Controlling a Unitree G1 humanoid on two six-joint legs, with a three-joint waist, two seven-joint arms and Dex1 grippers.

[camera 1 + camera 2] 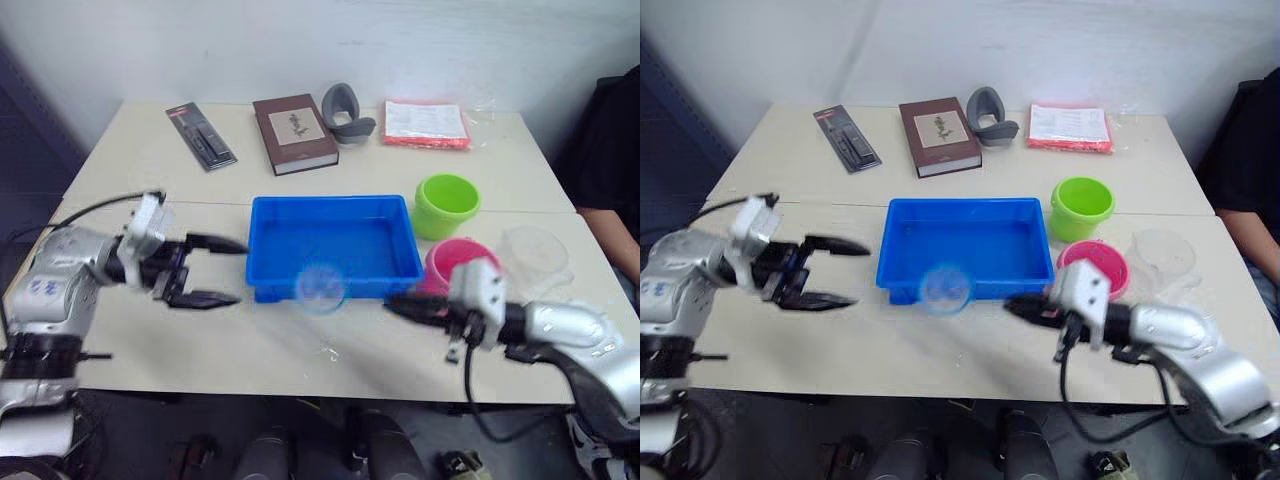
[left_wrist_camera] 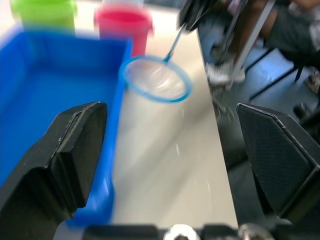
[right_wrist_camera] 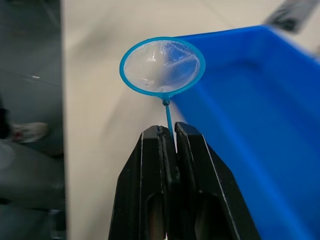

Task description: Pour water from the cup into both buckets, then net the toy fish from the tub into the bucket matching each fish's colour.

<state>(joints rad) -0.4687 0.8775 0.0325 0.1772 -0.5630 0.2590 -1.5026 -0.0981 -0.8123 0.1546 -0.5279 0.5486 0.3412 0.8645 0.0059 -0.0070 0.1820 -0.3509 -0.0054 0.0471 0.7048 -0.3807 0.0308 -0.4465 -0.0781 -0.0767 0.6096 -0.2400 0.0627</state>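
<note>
Two fingers of your right gripper (image 3: 170, 137) pinch the net (image 3: 162, 65) handle, ring ahead at the tub (image 1: 335, 245) near rim, while the left gripper (image 1: 205, 270) waits open alongside.

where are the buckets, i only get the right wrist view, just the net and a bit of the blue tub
Observer: The lime green bucket stands by the far right corner of the tub; the pink bucket is right of the tub, nearer the robot.
Operator: whats the left pincer doing
Observer: The left pincer is open and empty, off the tub's left side.
Operator: and the cup
Observer: The clear measuring cup sits on the table just right of the pink bucket.
</note>
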